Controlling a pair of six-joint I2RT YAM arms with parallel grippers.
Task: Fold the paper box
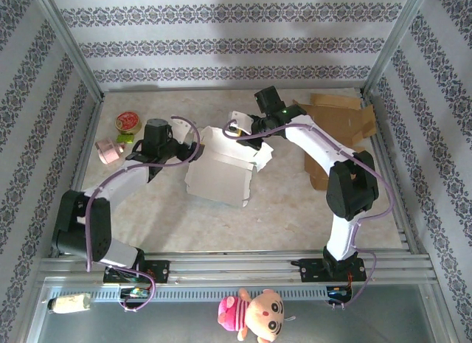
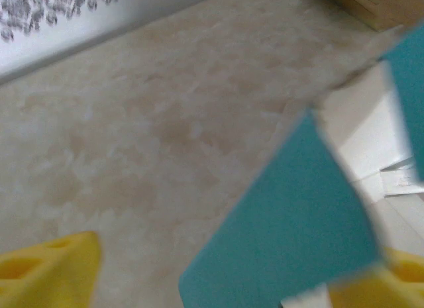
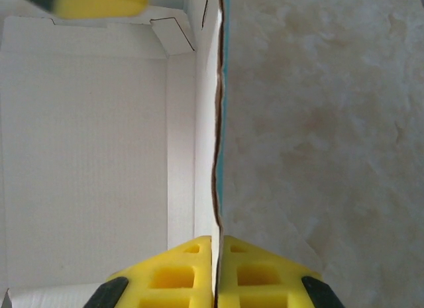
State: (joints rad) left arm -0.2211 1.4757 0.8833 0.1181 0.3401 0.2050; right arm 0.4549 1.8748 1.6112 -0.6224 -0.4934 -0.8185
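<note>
The paper box (image 1: 221, 170) lies half-formed in the middle of the table, white inside and teal outside. My right gripper (image 3: 217, 245) is shut on the upright edge of one box wall (image 3: 215, 142), with the white interior (image 3: 86, 142) to its left. From above, that gripper (image 1: 237, 127) is at the box's back edge. My left gripper (image 1: 189, 151) is at the box's left side. Its yellow fingers (image 2: 50, 265) stand wide apart and open, and a teal flap (image 2: 298, 222) reaches in between them close to the right-hand finger.
Flat brown cardboard (image 1: 335, 122) lies at the back right beside the right arm. A red and green round item (image 1: 128, 122) and a pink object (image 1: 109, 151) sit at the left. Metal frame rails (image 1: 236, 262) border the table. A plush doll (image 1: 251, 313) lies in front of the rail.
</note>
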